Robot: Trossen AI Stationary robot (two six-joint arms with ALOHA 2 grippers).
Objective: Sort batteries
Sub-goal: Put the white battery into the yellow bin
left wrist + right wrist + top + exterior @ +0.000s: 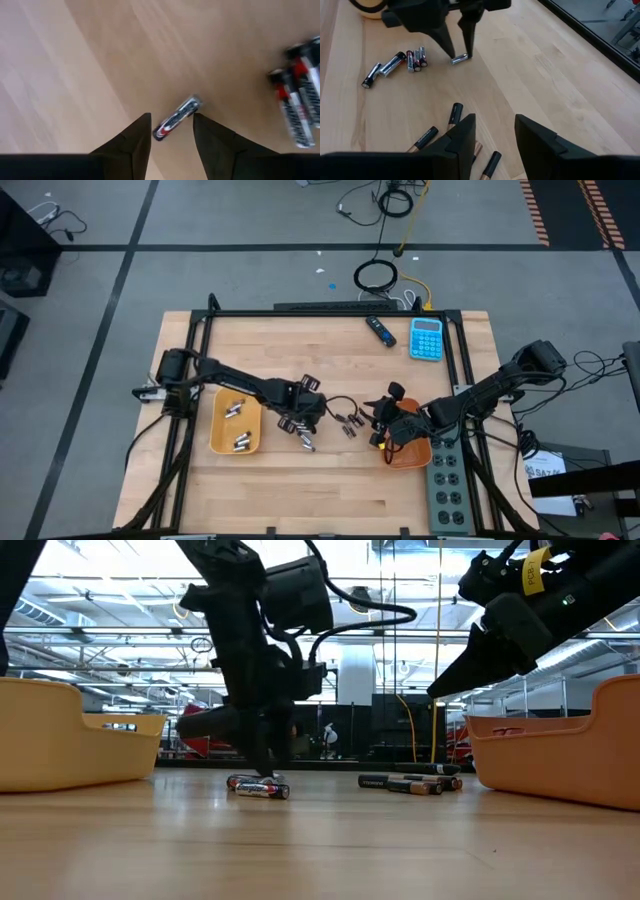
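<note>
The pale wooden desk [330,490] carries two shallow plastic trays. The yellow tray [217,430], toward the left edge, holds several shiny silver cylindrical batteries [240,442] in two small groups. The orange tray [412,453], toward the right edge, is largely covered by the right arm; its contents cannot be told.

Loose batteries lie on bare wood between the trays. A cluster of silver batteries with red and black bands [410,60] lies nearer the yellow tray; their label writing cannot be read. Thinner dark batteries with copper-coloured ends [412,783] lie nearer the orange tray.

The left tool [171,135] stands just above the desk, released, its dark tapered fingers [131,145] straddling one silver battery [176,117] that lies flat on the wood, not gripped.

The right tool [494,134] hangs above the dark batteries beside the orange tray, fingers parted and grasping nothing.

A light blue calculator [427,338] and a dark remote control [379,330] lie near the far edge.
</note>
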